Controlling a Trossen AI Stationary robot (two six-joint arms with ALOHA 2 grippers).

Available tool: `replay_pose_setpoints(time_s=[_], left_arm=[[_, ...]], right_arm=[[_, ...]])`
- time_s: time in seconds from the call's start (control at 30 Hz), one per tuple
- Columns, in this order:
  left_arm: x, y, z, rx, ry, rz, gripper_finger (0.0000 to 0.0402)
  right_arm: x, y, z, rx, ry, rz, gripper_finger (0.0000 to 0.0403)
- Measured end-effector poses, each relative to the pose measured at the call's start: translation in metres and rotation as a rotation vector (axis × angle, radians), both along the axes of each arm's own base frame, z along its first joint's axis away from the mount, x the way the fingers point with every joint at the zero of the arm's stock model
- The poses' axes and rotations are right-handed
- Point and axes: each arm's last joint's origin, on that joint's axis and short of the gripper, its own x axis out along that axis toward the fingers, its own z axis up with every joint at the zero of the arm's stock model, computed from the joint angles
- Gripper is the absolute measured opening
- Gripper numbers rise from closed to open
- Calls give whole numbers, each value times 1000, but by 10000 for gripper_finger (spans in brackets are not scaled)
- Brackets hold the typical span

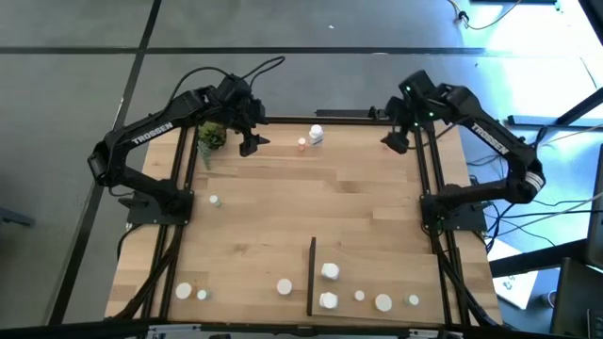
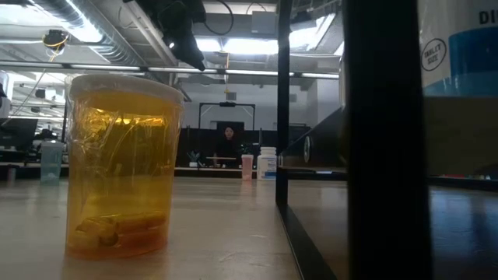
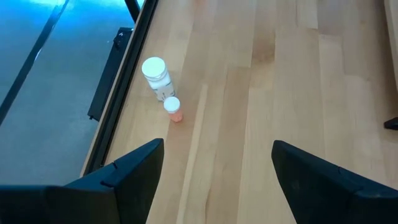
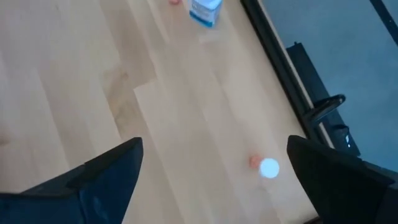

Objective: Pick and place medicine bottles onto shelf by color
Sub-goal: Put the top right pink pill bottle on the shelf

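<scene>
Both arms hang over the table's far edge; nothing is held.

Left gripper (image 3: 214, 165): fingers partly open, empty, above the wood near the plant (image 1: 211, 136), facing the far pair.

Right gripper (image 4: 214, 177): fingers apart, empty, at the far right corner (image 1: 396, 141).

Landmark: the black strip (image 1: 312, 275) of the shelf (image 1: 396, 273).
- Far pair: white bottle (image 1: 317, 135) and small pink bottle (image 1: 302, 144), well beyond the strip's far end, at the far edge. In the left wrist view they stand just beside each other (image 3: 156, 77), (image 3: 172, 109); I cannot tell if they touch.
- On the shelf side of the strip: several white bottles, one (image 1: 330, 271) just beside the strip.
- On the other side: one bottle (image 1: 284, 285) near it, two more (image 1: 185, 291) close together well away from it, one lone bottle (image 1: 215, 201) farther off.
- Low view: an amber bottle (image 2: 120, 163) stands close to the lens.

Orientation: far pair upright, long axes vertical, caps up.

Risks (judgement):
- The pair stands so close that fingers closing on one may knock the other over, and the pink one may roll off the edge.
- Small round bodies may slip from an off-centre pinch.
- Near-identical white caps invite a colour mis-sort.
</scene>
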Motion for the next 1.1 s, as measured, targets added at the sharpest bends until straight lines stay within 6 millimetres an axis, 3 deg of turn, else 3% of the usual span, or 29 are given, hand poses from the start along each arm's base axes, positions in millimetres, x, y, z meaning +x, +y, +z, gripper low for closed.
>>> replay_pose_setpoints(time_s=[0.4,0.53,0.77,1.1], left_arm=[[0,0,0,0,0,1,292],[0,0,0,0,0,1,292],[0,0,0,4,-1,-3,292],[0,0,0,6,0,-4,292]], right_arm=[[-1,0,-31,66,84,-48,399],[1,-5,-40,71,105,-138,399],[7,-17,-57,89,224,-308,399],[10,-47,-92,175,373,-398,399]])
